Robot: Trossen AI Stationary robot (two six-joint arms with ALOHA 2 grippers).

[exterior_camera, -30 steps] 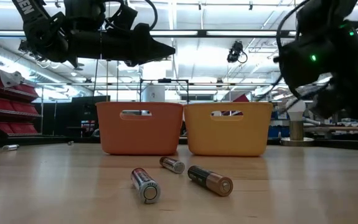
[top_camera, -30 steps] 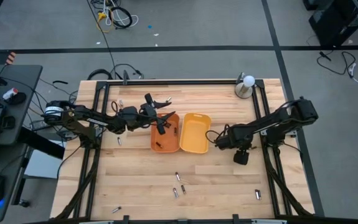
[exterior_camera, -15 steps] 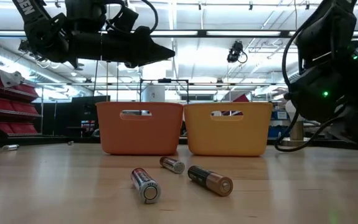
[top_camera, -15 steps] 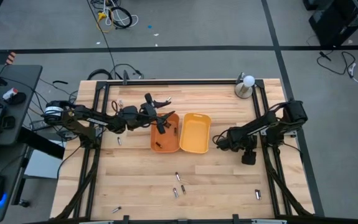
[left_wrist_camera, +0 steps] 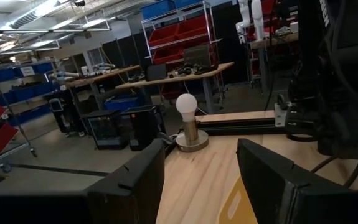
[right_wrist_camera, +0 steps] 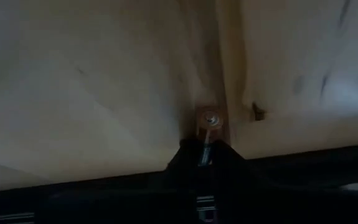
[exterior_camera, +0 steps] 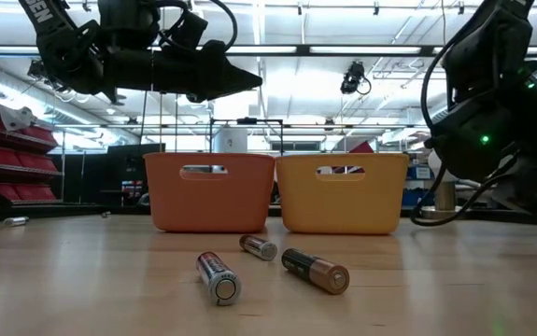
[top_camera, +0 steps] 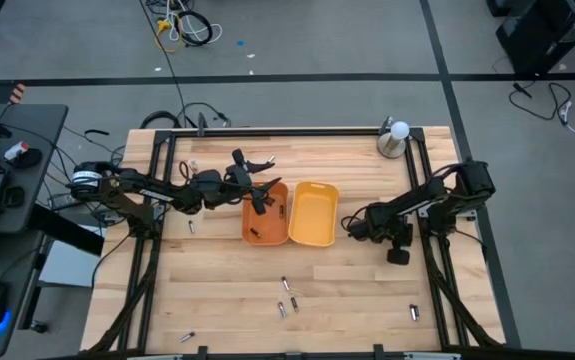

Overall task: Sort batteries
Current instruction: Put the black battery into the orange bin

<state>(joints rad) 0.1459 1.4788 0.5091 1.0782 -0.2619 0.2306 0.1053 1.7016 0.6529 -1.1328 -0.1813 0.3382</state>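
I am seeing the right gripper [top_camera: 350, 229] lying low on the wooden table [top_camera: 217, 290] beside the yellow tray [top_camera: 313, 213], fingers shut. The left gripper [top_camera: 260, 203] is hovering over the orange tray [top_camera: 266, 212], jaws spread and empty. Three batteries [exterior_camera: 270, 264] are lying near the front edge; others are sitting scattered apart. Red bins [left_wrist_camera: 185, 31] and workbenches are filling the room behind.
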